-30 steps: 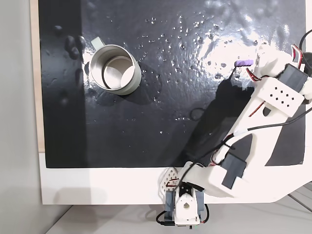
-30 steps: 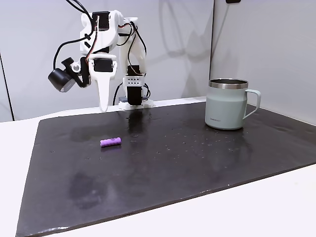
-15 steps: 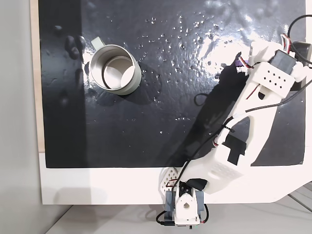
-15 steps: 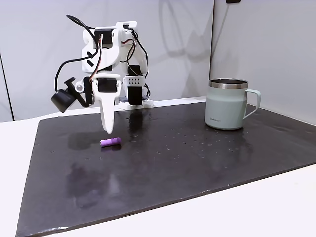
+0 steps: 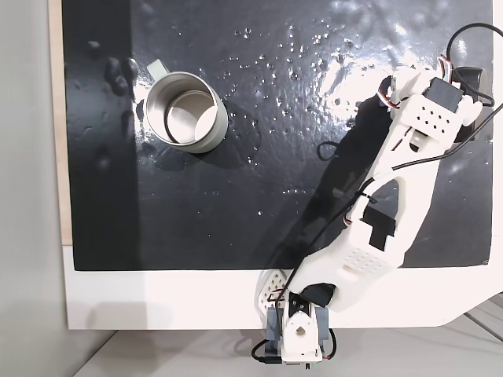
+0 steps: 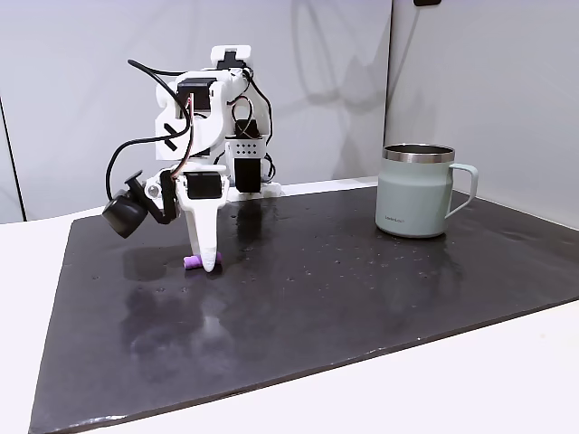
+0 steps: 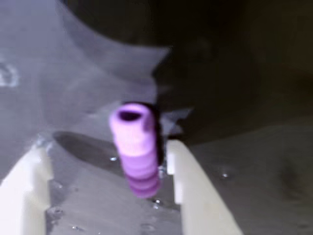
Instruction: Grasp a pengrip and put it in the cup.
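Note:
The purple ribbed pengrip (image 7: 136, 156) lies on the black mat between my two white fingers, closer to the right finger (image 7: 193, 188) than the left one (image 7: 24, 193). My gripper (image 7: 107, 149) is open and straddles it, with a gap on the pengrip's left. In the side fixed view the gripper (image 6: 208, 265) points straight down with its tips at the mat, and the pengrip (image 6: 191, 262) peeks out from behind a finger. The cup (image 6: 415, 192), pale grey-green with a handle, stands far to the right; seen from above, the cup (image 5: 206, 133) shows its silver inside.
The black mat (image 6: 362, 289) covers most of the white table and has shiny bumps. The arm's base (image 5: 297, 334) sits at the table's near edge in the fixed view from above. A black camera (image 6: 127, 215) hangs beside the gripper.
The arm has reached out and lowered. The gripper came down from above the mat until its fingers stand on either side of the pengrip.

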Controlling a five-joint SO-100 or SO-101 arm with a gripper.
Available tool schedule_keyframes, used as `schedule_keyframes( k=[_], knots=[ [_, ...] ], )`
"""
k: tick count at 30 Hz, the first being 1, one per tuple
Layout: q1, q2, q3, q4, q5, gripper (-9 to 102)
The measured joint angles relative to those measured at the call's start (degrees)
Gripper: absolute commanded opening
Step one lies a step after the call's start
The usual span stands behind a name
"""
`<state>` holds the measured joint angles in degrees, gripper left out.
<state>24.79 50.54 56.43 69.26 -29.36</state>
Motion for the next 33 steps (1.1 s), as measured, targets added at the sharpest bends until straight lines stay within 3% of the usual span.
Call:
schedule_keyframes(
  k=[5,15,21,33],
  knots=[
    [0.00,0.00,1.23,-1.41,-0.26,2],
    [0.62,0.26,3.16,-3.25,-0.53,0],
    [2.37,3.69,-0.97,3.34,-0.53,0],
    [3.60,29.88,-2.20,11.87,1.93,0]
  ],
)
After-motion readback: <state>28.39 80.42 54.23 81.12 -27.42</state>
